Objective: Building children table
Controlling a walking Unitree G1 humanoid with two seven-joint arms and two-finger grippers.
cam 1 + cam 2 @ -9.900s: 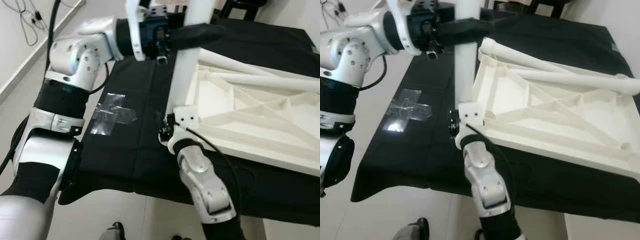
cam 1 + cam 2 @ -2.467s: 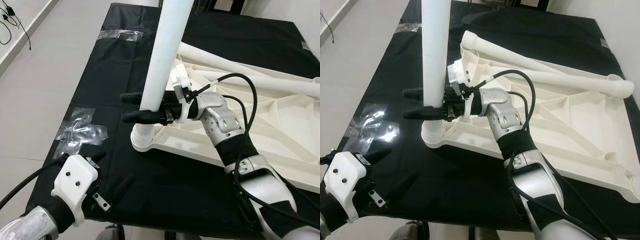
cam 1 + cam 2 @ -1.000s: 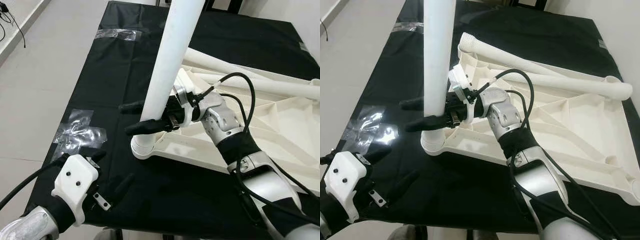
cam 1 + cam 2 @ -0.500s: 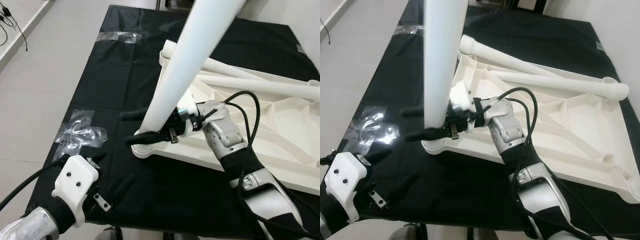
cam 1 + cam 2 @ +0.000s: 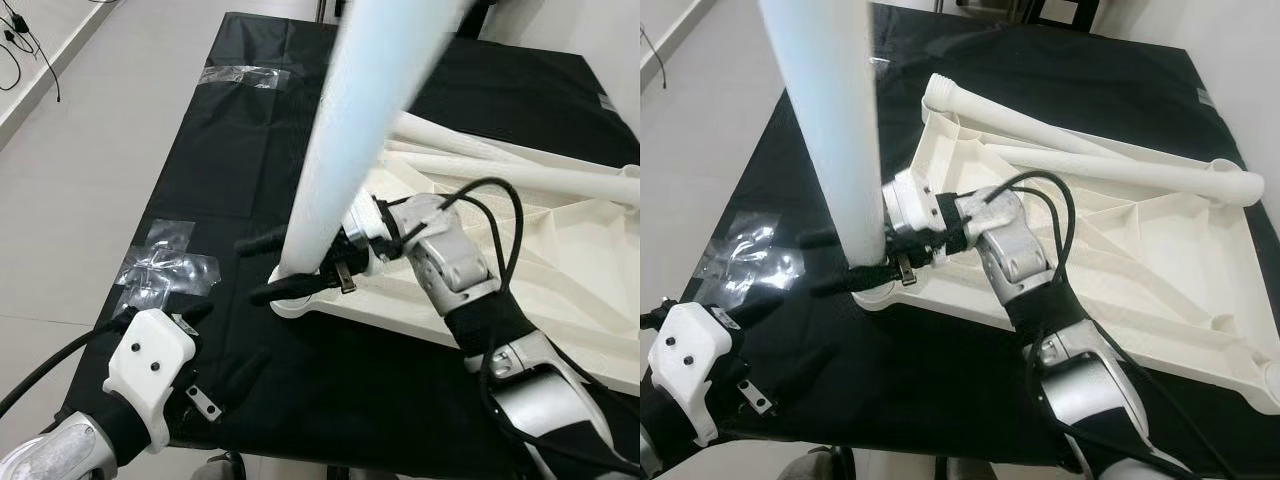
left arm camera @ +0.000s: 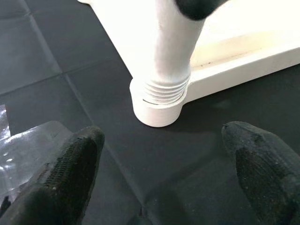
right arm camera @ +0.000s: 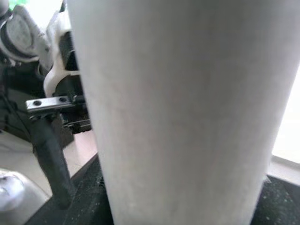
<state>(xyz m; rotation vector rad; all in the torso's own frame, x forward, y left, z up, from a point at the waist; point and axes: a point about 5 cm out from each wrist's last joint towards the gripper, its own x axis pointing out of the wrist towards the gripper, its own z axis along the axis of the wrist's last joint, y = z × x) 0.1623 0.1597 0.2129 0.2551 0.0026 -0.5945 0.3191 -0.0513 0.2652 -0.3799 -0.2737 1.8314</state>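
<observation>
**Leg leans in its corner socket, right hand at its base**

Leg (image 5: 835, 150), long and white, rises from the near-left corner of the overturned tabletop (image 5: 1120, 260), and the right hand (image 5: 300, 262) is on it low down. Its two black fingers (image 5: 262, 240) are spread to either side of the tube just above the socket, one behind and one in front; whether the pads press the plastic or merely bracket it I cannot tell. From that hand the leg's long axis runs upward and out of the top of both eye views, tipped somewhat off vertical rather than standing square to the slab. The left wrist view looks at the joint itself: the leg's ribbed threaded end sits in the round corner socket (image 6: 157, 105), with several thread rings above the collar, so I judge it only partly screwed home.

The left hand (image 5: 215, 350) hovers low at the near edge of the table (image 5: 970, 80), over the black cloth (image 5: 240, 130), fingers wide apart and holding nothing. It lies just short of the socket, with the leg ahead of it and towards the robot's right. Two more loose legs (image 5: 1090, 160) rest across the tabletop's ribbed underside, well away from both hands. A patch of clear tape (image 5: 165, 268) lies on the cloth beside the left hand.

The next turn likely depends on bringing the axis upright over the socket; the right hand is the nearer one.
</observation>
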